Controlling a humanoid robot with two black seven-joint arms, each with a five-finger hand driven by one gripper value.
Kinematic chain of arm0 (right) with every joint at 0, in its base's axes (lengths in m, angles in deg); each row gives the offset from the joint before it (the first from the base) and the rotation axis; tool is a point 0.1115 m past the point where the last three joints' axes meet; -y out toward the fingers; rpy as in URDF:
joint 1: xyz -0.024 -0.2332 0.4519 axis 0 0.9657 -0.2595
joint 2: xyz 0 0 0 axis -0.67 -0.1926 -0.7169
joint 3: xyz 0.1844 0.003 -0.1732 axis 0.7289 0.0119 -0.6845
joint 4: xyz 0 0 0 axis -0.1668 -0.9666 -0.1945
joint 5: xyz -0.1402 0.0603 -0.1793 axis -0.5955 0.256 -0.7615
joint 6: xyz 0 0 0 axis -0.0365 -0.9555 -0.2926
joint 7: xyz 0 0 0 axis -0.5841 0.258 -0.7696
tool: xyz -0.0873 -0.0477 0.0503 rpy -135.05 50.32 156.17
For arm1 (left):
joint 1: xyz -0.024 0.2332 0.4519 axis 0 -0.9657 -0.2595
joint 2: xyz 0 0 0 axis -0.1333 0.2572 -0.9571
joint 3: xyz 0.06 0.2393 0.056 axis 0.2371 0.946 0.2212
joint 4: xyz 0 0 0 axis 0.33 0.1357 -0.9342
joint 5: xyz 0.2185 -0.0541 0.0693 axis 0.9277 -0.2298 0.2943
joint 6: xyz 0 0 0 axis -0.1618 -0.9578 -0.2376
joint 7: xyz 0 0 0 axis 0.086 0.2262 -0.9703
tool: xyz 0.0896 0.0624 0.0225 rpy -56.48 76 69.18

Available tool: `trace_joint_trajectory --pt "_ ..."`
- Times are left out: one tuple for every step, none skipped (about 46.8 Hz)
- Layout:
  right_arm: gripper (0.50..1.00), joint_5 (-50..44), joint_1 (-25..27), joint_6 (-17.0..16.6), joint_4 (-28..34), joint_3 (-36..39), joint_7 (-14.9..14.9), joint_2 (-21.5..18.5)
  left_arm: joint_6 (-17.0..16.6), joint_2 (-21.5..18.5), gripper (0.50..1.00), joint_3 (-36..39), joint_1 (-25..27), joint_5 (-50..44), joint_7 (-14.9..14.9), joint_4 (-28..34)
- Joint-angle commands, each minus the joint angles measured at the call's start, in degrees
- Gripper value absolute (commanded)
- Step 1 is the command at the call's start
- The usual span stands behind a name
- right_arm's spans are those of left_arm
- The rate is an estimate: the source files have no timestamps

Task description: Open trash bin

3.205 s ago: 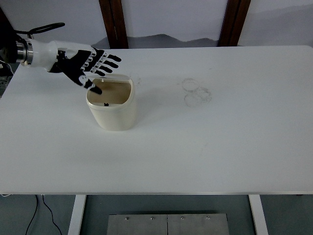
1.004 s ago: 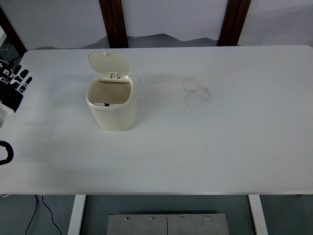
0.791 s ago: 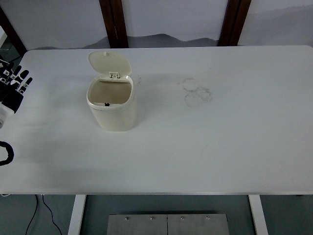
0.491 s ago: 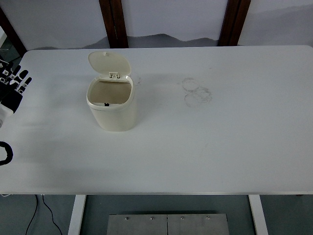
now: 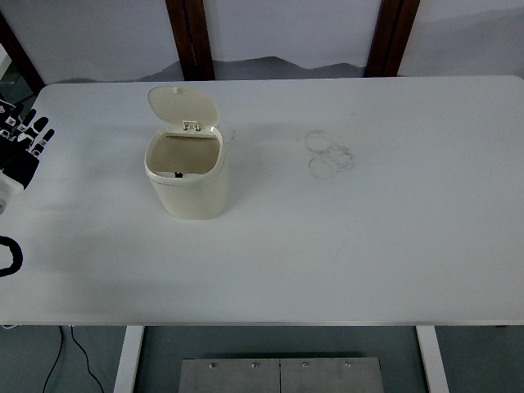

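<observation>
Cream trash bin [image 5: 190,184] upright on the left half of the white tabletop [image 5: 368,237], nearer the far edge than the near one. Lid [image 5: 184,107] swung up and back, standing almost upright behind the opening, joined to the rear rim by a small hinge [image 5: 192,126]. Opening fully exposed, tan inside walls visible, a small dark latch [image 5: 178,173] at the front inner rim. Nothing touching the bin.

Well apart to the left, at the picture's left edge, left hand [image 5: 18,147] over the tabletop's left border, black fingers [image 5: 39,133] spread and straight, pointing up and away, holding nothing. White wrist section below it, cut off by the frame. Lower down at the same edge, a loop of black cable [image 5: 10,255].

To the right of the bin, past the middle of the tabletop, faint grey ring marks [image 5: 329,154] on the surface, clear of everything else.

Beyond the far edge, two dark wooden posts [image 5: 190,37] against a pale wall. Below the near edge, white table legs [image 5: 128,359], a grey metal plate [image 5: 281,375] on the floor, and a thin black cord [image 5: 72,354] trailing at the lower left.
</observation>
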Motion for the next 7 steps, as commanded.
trace_joint_trajectory --pt "0.993 0.0 0.0 0.0 0.0 0.0 0.0 0.0 0.0 -0.1 1.0 0.0 0.0 0.0 0.0 0.0" --pt "0.993 0.0 0.0 0.0 0.0 0.0 0.0 0.0 0.0 -0.1 1.0 0.0 0.0 0.0 0.0 0.0" --pt "0.993 0.1 0.0 0.0 0.0 0.0 0.0 0.0 0.0 -0.1 1.0 0.0 0.0 0.0 0.0 0.0" --pt "0.993 0.1 0.0 0.0 0.0 0.0 0.0 0.0 0.0 -0.1 1.0 0.0 0.0 0.0 0.0 0.0" --pt "0.993 0.1 0.0 0.0 -0.1 0.0 0.0 0.0 0.0 0.0 1.0 0.0 0.0 0.0 0.0 0.0" --pt "0.993 0.2 0.0 0.0 0.0 0.0 0.0 0.0 0.0 0.0 1.0 0.0 0.0 0.0 0.0 0.0" --pt "0.993 0.2 0.0 0.0 0.0 0.0 0.1 0.0 0.0 0.0 1.0 0.0 0.0 0.0 0.0 0.0"
